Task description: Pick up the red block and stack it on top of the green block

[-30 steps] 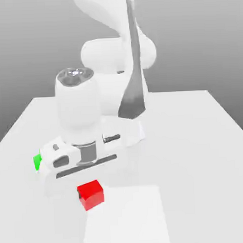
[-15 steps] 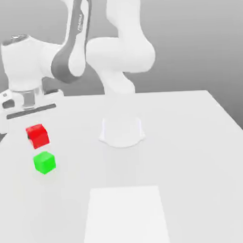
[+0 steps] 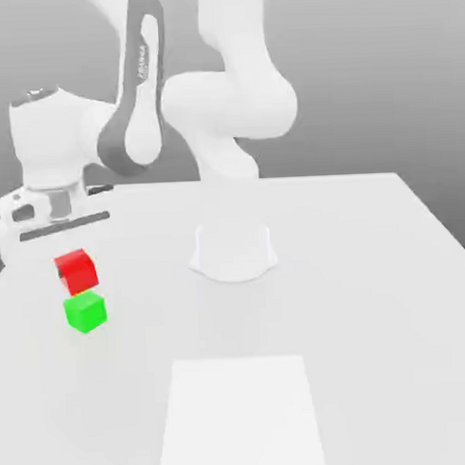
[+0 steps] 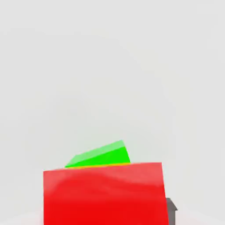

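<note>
carry | my gripper (image 3: 73, 251) pinches the red block (image 3: 77, 271), now lower than 0.5 s ago and just above the green block (image 3: 86, 312) | both near the table (image 3: 371, 268) edge on the exterior view's left | hand view: red block (image 4: 104, 193) overlaps green block (image 4: 102, 155), slightly offset | judgement: nearly aligned, lowering and release remain

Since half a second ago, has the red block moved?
Yes. The red block has dropped toward the green block, which stays put on the table.
</note>
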Available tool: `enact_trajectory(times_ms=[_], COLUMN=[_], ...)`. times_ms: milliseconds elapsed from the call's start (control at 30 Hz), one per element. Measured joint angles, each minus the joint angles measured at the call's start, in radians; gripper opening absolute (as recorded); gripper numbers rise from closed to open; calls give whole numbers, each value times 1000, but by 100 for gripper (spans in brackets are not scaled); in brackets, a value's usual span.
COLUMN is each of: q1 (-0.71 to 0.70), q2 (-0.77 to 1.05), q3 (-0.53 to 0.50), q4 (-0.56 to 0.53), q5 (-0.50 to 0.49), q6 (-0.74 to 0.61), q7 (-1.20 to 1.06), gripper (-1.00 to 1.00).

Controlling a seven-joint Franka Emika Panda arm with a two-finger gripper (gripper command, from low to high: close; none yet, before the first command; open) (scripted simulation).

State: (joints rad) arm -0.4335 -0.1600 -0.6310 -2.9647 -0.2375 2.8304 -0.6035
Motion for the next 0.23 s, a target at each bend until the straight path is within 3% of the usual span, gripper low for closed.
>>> enact_trajectory(times_ms=[233], q1=[57], q2=[95], q3=[-23], q4=[-2], q5=[119], q6=[83], q7=[-82], gripper=[-100])
